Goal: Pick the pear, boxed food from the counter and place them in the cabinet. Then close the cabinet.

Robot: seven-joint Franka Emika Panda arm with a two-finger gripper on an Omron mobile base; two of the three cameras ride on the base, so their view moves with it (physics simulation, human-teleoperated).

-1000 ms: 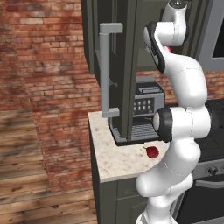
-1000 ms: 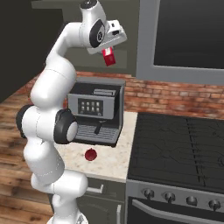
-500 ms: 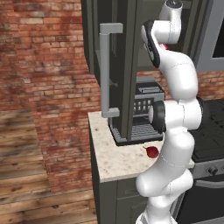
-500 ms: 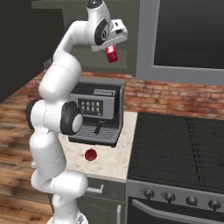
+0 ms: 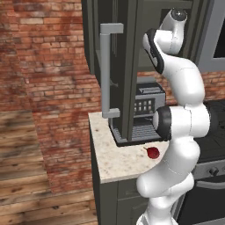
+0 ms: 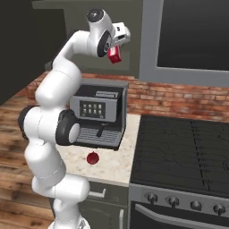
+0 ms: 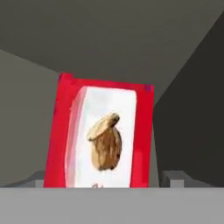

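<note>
1. The gripper is clamped on the boxed food, high up at the open front of the cabinet. In the hand view the red box shows its white label, with the dark inside of the cabinet behind it.
2. The box could slip and fall. The gripper seems to grip it only near one end, and it hangs a bit tilted. If it drops, it could land on the coffee machine right below.
3. The box could bump the cabinet's edge or wall if the arm pushes in crooked. That might knock it loose.
4. If the gripper lets go too soon, before the box sits flat on the shelf, it could tip over or fall back out.
5. The cabinet door stands open, just beside the arm. I think a wide swing could hit the door or its long grey handle.
6. The pear lies on the table, just in front of the coffee machine. It is not put away yet.
7. The arm stands tall. It rises from its base, bends at the dark elbow, and reaches far up. The wrist tips forward so the gripper points into the cabinet.
</note>
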